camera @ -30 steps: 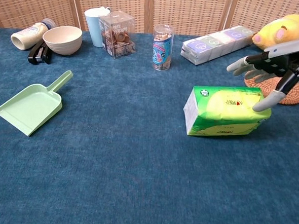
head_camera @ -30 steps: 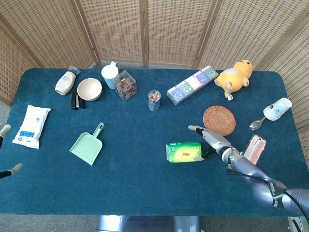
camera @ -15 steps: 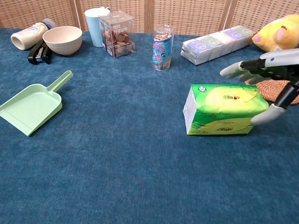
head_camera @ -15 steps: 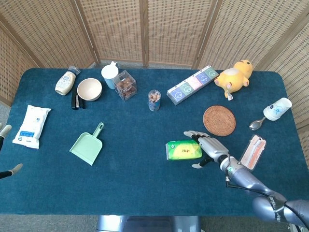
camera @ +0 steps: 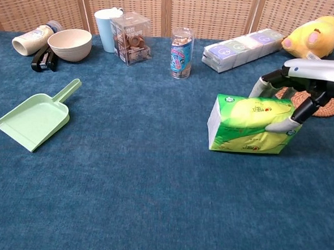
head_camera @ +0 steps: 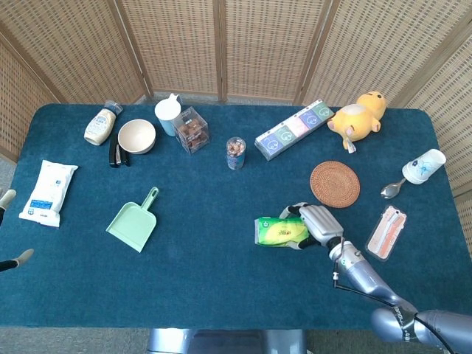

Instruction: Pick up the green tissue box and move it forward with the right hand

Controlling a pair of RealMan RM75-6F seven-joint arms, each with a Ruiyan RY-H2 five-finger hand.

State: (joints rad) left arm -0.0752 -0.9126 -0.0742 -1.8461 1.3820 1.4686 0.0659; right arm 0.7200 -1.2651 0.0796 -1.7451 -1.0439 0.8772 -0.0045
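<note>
The green tissue box lies on the blue table to the right of the middle. My right hand grips its right end, with fingers over the top and far side and the thumb pressed on the near side. In the chest view the box looks slightly tilted. Only two fingertips of my left hand show at the far left edge of the head view, spread apart and holding nothing.
A woven coaster lies just beyond the right hand, with a yellow plush and a row of packets further back. A jar, a clear box, a cup, a bowl and a green dustpan sit to the left.
My right hand, open beside the box a second ago, has closed its fingers and thumb around the box's right end. The box has shifted and tilted slightly.
</note>
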